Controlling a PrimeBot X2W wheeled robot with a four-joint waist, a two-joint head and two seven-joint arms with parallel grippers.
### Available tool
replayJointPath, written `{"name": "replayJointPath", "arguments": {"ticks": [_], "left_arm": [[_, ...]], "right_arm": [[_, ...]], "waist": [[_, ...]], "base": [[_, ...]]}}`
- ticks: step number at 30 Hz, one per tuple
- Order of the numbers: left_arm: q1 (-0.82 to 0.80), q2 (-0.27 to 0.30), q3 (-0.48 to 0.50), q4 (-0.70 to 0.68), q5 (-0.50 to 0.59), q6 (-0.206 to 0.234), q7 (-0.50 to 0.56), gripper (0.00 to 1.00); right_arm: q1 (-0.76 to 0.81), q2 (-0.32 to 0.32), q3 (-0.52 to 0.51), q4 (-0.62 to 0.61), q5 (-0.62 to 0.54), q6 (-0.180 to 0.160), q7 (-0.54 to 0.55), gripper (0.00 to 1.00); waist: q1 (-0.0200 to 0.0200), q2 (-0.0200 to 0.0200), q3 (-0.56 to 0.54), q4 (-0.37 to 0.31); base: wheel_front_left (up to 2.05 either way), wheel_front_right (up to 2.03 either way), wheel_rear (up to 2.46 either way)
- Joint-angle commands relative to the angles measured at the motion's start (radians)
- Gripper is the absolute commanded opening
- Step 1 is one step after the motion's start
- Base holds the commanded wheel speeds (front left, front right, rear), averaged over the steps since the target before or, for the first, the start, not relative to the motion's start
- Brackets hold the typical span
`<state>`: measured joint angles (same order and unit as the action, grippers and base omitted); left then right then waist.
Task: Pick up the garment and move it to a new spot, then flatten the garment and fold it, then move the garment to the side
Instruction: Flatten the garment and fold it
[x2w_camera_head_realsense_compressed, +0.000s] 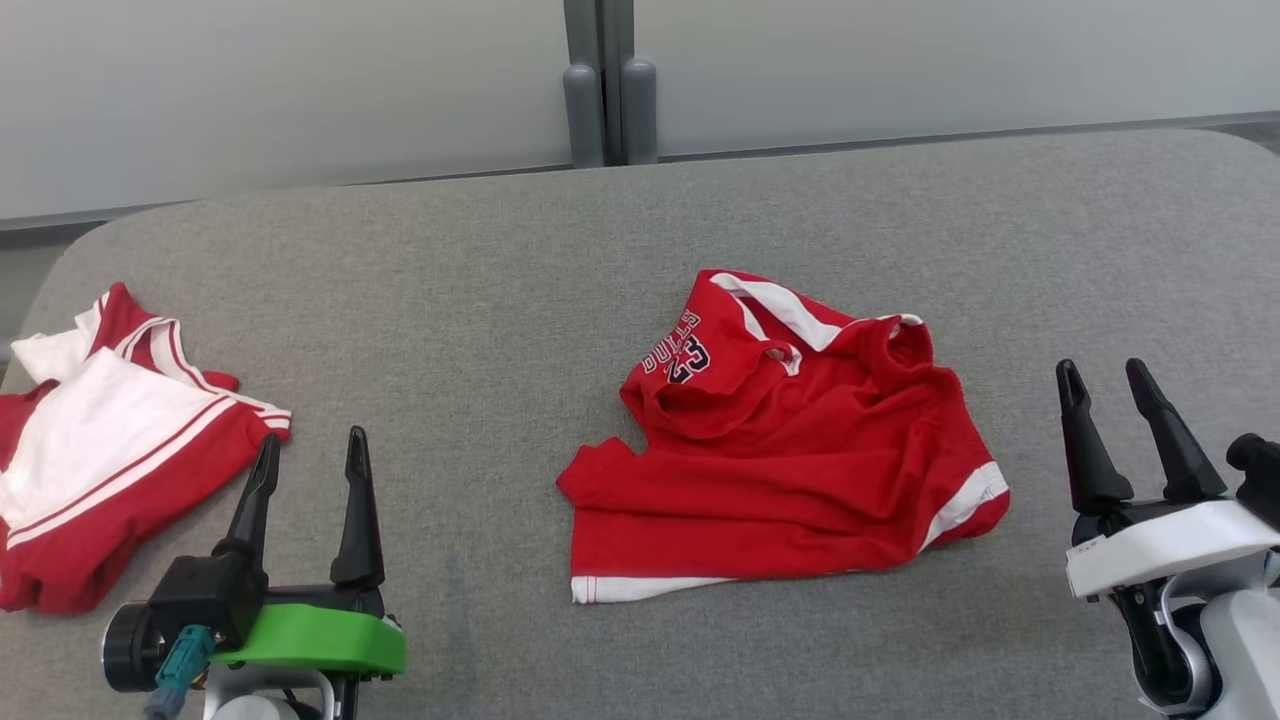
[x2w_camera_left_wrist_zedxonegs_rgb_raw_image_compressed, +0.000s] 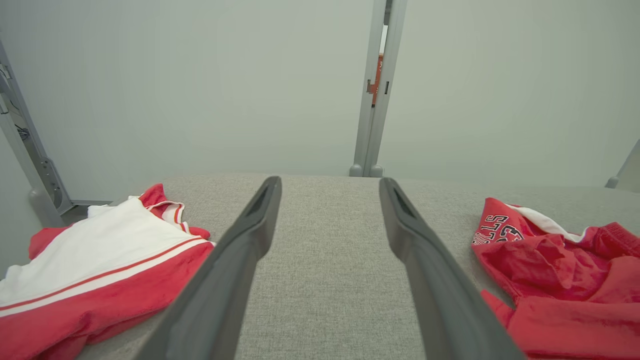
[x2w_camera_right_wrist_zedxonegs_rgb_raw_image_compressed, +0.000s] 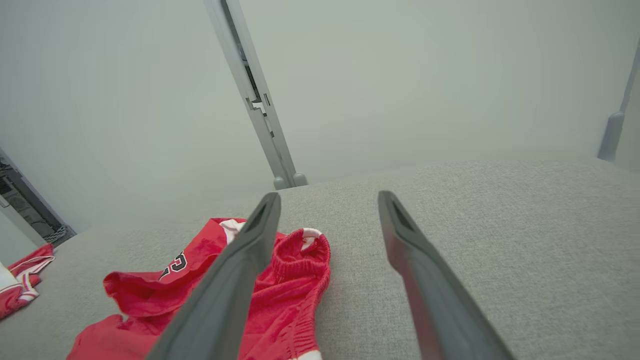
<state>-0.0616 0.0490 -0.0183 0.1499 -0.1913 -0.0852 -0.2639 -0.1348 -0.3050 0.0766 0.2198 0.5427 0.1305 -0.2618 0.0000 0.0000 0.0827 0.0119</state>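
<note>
A grey fabric-covered table (x2w_camera_head_realsense_compressed: 480, 330) with rounded far corners carries two pieces of clothing. The garment (x2w_camera_head_realsense_compressed: 790, 450), a red piece with white trim and dark "BULLS" lettering above a number, lies crumpled a little right of the table's middle, well clear of the far edge and nearer the near edge. Its white-banded hem runs along the side facing the near edge, and a ribbed, gathered band bunches up at its far right part. A second piece of clothing (x2w_camera_head_realsense_compressed: 110, 450), red with a broad white panel and thin stripes, lies at the table's left edge, well apart from the garment. The left gripper (x2w_camera_head_realsense_compressed: 312, 445) hovers over the near left part of the table, just beside the red-and-white piece without touching it; its two dark fingers stand apart with nothing between them. In the left wrist view the left gripper (x2w_camera_left_wrist_zedxonegs_rgb_raw_image_compressed: 330, 182) frames bare grey fabric, with the striped piece (x2w_camera_left_wrist_zedxonegs_rgb_raw_image_compressed: 100, 260) on one side and the garment (x2w_camera_left_wrist_zedxonegs_rgb_raw_image_compressed: 565, 270) on the other. The right gripper (x2w_camera_head_realsense_compressed: 1103, 370) hangs near the table's right edge, beside the garment but clear of it, fingers spread and empty. In the right wrist view the right gripper (x2w_camera_right_wrist_zedxonegs_rgb_raw_image_compressed: 328, 196) points toward the far edge, and the garment (x2w_camera_right_wrist_zedxonegs_rgb_raw_image_compressed: 295, 285) lies partly behind one finger. A grey post (x2w_camera_head_realsense_compressed: 610, 90) rises behind the far edge.
</note>
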Motion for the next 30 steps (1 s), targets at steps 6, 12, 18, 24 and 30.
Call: {"name": "replayJointPath", "arguments": {"ticks": [6, 12, 18, 24, 30], "left_arm": [[0.026, 0.003, 0.021, -0.004, 0.018, -0.011, -0.001, 1.00], [0.047, 0.003, 0.027, -0.001, 0.042, -0.020, -0.001, 1.00], [0.057, 0.003, 0.029, -0.001, 0.050, -0.026, -0.001, 1.00], [0.061, 0.003, 0.035, 0.011, 0.050, -0.028, -0.001, 1.00], [0.067, 0.003, 0.035, 0.023, 0.049, -0.031, -0.001, 1.00]], "right_arm": [[0.100, 0.059, -0.069, -0.120, -0.090, 0.000, -0.003, 1.00], [0.194, 0.095, -0.079, -0.185, -0.169, 0.000, -0.004, 1.00], [0.235, 0.117, -0.061, -0.204, -0.220, 0.000, -0.004, 1.00], [0.251, 0.124, -0.032, -0.198, -0.274, 0.000, -0.004, 1.00], [0.250, 0.131, -0.020, -0.189, -0.301, 0.000, -0.003, 1.00]], "waist": [[0.0000, 0.0000, -0.035, -0.016], [0.0000, 0.0000, -0.070, -0.013], [0.0000, 0.0000, -0.078, -0.004], [0.0000, 0.0000, -0.082, 0.006], [0.0000, 0.0000, -0.082, 0.011]], "base": [[0.00, 0.00, 0.00], [0.00, 0.00, 0.00], [0.00, 0.00, 0.00], [0.00, 0.00, 0.00], [0.00, 0.00, 0.00]]}}
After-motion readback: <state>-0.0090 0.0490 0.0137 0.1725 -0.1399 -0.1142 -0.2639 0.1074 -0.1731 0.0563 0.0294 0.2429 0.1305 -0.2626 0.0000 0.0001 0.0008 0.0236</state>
